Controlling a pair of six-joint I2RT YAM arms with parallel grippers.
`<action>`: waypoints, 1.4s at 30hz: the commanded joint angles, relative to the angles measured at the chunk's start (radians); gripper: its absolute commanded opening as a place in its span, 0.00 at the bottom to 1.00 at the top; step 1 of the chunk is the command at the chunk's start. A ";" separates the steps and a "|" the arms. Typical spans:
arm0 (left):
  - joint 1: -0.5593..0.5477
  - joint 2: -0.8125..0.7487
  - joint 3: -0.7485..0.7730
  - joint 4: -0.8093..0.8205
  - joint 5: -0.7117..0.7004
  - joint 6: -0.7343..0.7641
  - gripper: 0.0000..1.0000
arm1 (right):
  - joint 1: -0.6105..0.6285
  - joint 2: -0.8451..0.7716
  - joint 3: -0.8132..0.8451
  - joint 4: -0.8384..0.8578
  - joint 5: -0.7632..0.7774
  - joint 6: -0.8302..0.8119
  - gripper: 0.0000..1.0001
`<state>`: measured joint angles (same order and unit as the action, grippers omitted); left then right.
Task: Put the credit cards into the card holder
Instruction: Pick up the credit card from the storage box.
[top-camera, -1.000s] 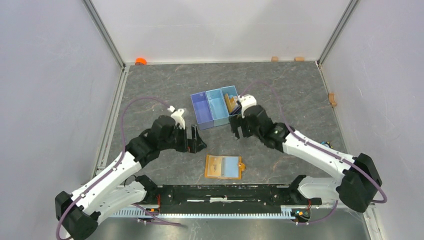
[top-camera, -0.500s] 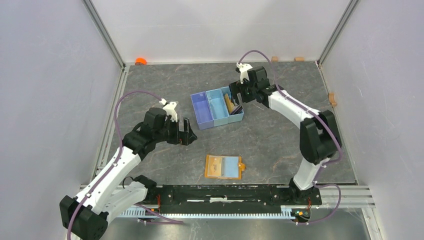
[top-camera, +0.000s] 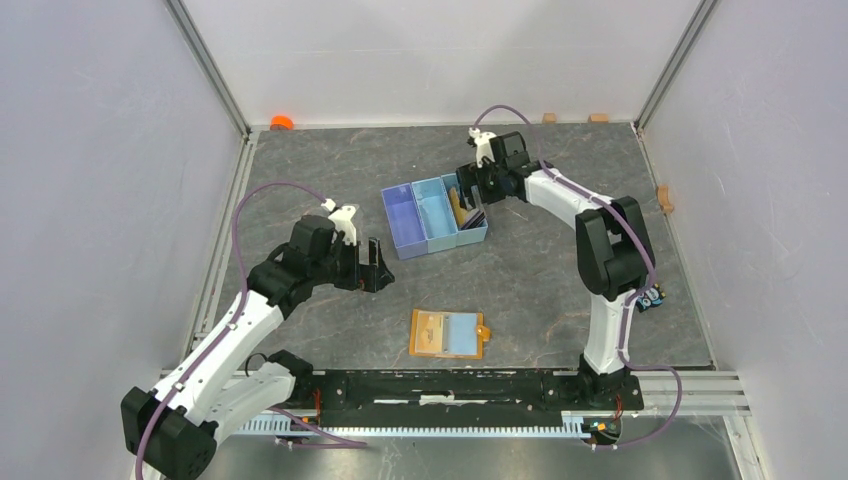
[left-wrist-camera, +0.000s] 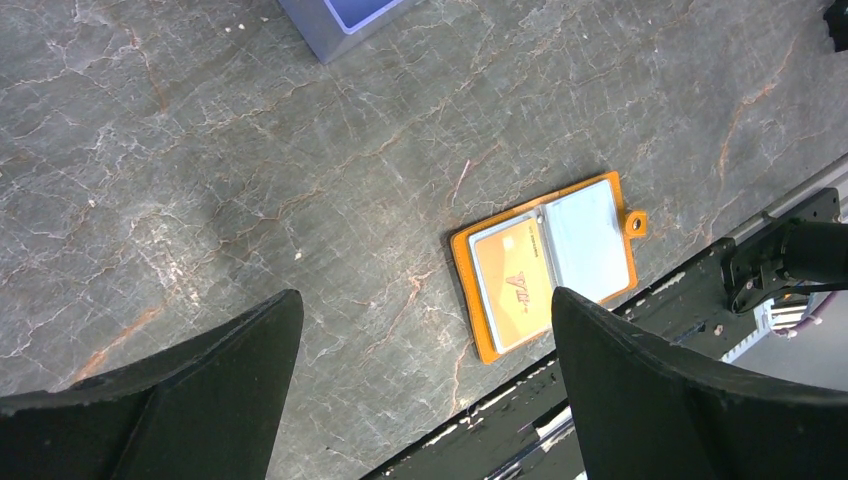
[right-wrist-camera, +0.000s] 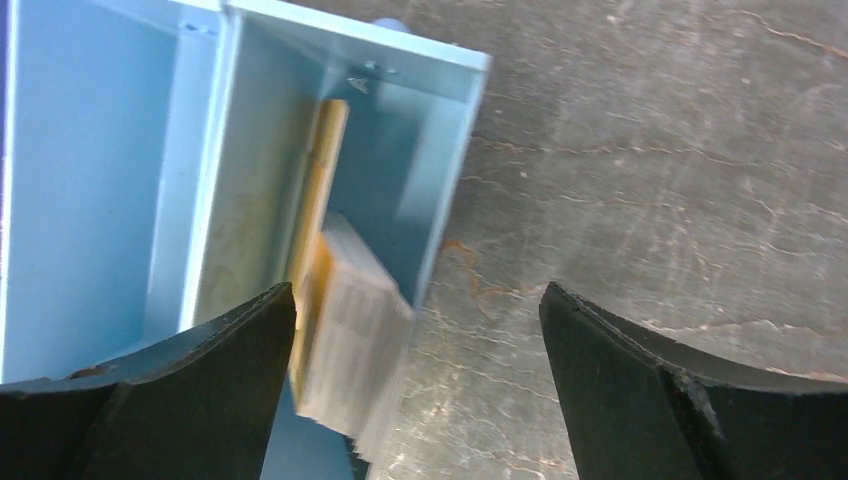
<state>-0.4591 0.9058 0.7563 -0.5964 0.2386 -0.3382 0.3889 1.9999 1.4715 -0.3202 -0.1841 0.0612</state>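
Since a second ago my right arm has swung round beyond the blue tray (top-camera: 405, 228), right gripper (top-camera: 474, 188) over its end compartment; the card holder (top-camera: 447, 334) lies open nearside of the tray. Left wrist: left gripper (left-wrist-camera: 425, 300) spread, empty, short of the tray. Right wrist: fingers spread, nothing pinched; credit cards (right-wrist-camera: 350, 340) lean in that compartment, blurred, uncountable. Picking is in hand, I judge: descend, pinch one.
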 joint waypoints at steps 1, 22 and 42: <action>0.008 -0.002 0.008 0.016 0.023 0.039 1.00 | -0.046 -0.022 0.026 -0.013 -0.010 0.011 0.95; 0.008 0.008 0.006 0.020 0.055 0.034 1.00 | -0.075 -0.122 -0.013 -0.032 -0.050 -0.015 0.58; 0.008 0.020 0.003 0.021 0.067 0.034 1.00 | -0.012 -0.087 -0.016 -0.022 -0.013 -0.021 0.72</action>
<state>-0.4591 0.9234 0.7563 -0.5961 0.2737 -0.3382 0.3717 1.8759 1.4109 -0.3470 -0.2276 0.0391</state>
